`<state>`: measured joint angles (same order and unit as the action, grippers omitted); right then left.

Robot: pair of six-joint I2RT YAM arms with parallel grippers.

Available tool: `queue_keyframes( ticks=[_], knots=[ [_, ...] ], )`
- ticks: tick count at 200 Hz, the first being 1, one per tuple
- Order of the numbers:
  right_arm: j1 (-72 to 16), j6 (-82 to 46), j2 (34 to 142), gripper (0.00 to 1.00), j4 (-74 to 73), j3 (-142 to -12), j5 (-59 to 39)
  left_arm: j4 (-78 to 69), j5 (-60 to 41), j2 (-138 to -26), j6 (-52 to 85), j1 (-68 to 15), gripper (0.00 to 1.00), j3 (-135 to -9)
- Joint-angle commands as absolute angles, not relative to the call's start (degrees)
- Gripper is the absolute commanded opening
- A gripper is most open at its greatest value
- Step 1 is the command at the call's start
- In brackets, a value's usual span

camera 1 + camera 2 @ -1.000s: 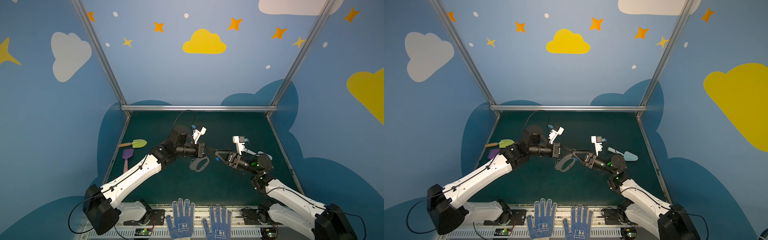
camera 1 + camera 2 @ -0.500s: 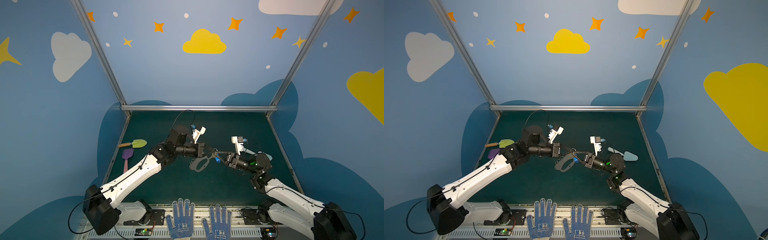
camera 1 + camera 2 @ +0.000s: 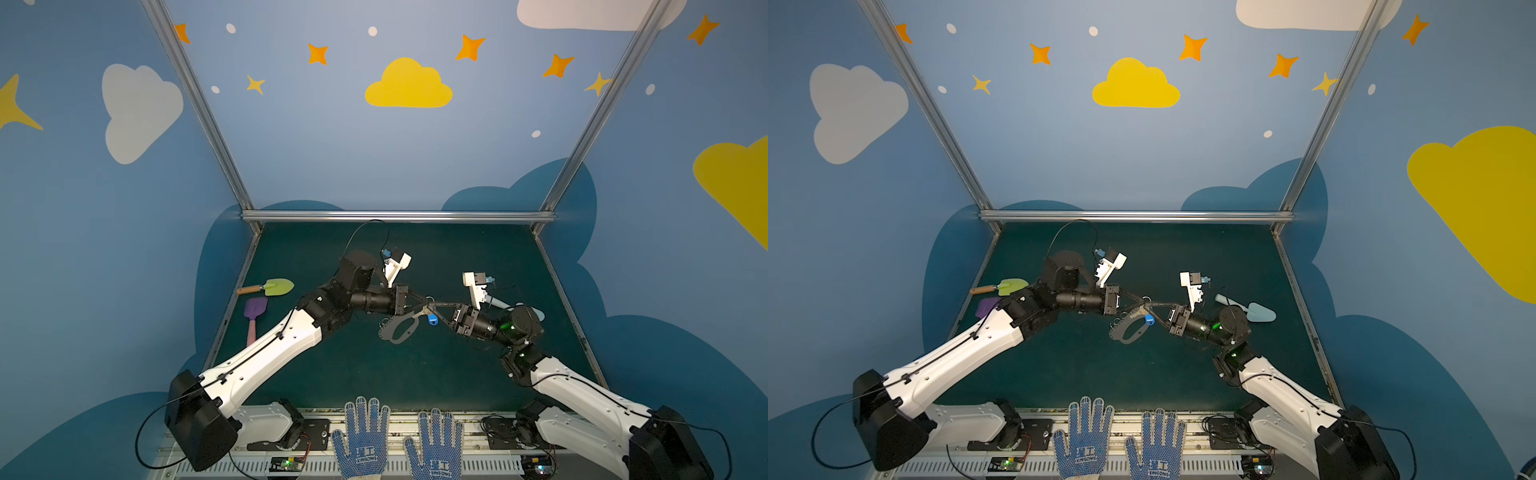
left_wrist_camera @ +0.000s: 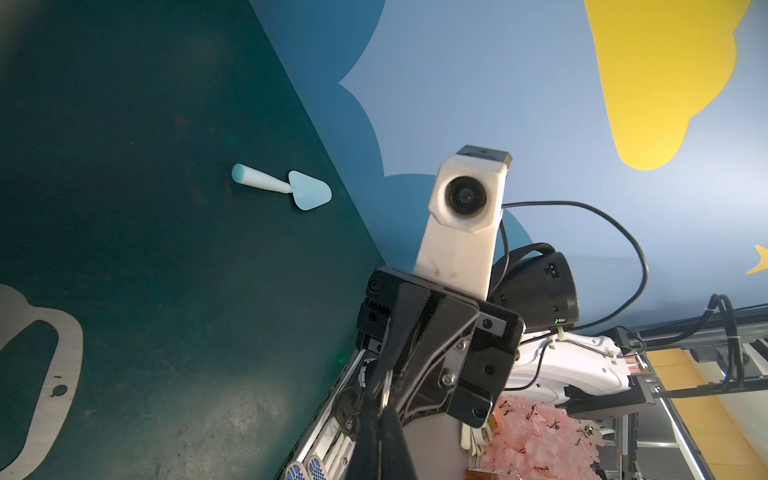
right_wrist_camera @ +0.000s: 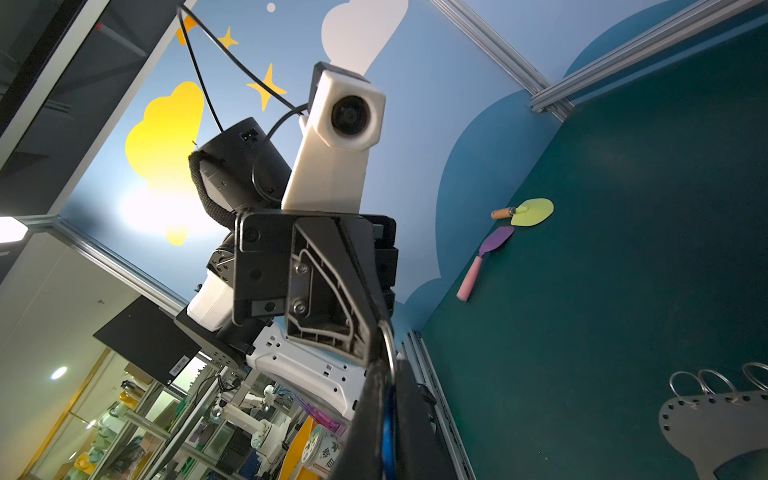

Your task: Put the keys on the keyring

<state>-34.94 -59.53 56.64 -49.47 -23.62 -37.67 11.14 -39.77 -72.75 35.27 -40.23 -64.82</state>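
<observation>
Clamping keyring (image 3: 385, 330) in shut left gripper (image 3: 423, 300), pinching keys (image 3: 432, 319) in shut right gripper (image 3: 432, 305), mid-frame in both top views. Could twist keyring loose or drop keys if pushed off-line.

A grey keyring (image 4: 66, 361) and blue-tagged keys (image 3: 432, 319) are showing against a dark green surface (image 3: 374, 374); a lime-green trowel (image 3: 279, 286), purple spatula (image 3: 255, 308) and pale-blue spade (image 4: 309, 191) are brightening it.

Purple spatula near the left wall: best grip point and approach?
Grip the pink handle of the purple spatula, coming straight down with the jaws across its width. It lies flat on the mat, so nothing gets under it sideways. The handle is narrow and straight, and the green trowel lies close to the blade end.
</observation>
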Motion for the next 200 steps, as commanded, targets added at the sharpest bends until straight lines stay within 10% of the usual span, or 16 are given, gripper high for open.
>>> queue_keyframes(
  ticks=[1, 63, 104, 162, 184, 200],
  knots=[
    [-34.84, -56.51, 56.50, 0.00, -45.09, -25.60, -39.78, 9.67, -40.51, -71.04, 35.42, -39.95, 0.04, -65.58],
    [-34.97, -53.24, 55.50, 0.20, -37.67, -26.97, -38.66, 9.22, -41.48, -71.19, 35.73, -39.83, 0.04, -65.69],
    [-34.98, -51.79, 54.57, 0.00, -35.88, -27.78, -38.58, 9.06, -41.92, -71.30, 35.89, -39.91, 0.04, -65.66],
    [-34.98, -49.62, 54.45, 0.00, -32.44, -29.00, -39.45, 8.86, -41.92, -71.13, 35.86, -39.91, 0.04, -65.75],
    [-34.98, -50.11, 53.74, 0.41, -32.92, -28.50, -38.63, 9.01, -42.01, -71.17, 35.76, -39.90, 0.04, -65.84],
    [-34.89, -50.31, 52.37, 0.52, -34.28, -27.80, -37.13, 9.01, -42.27, -71.47, 35.97, -39.92, 0.04, -65.96]
  ],
)
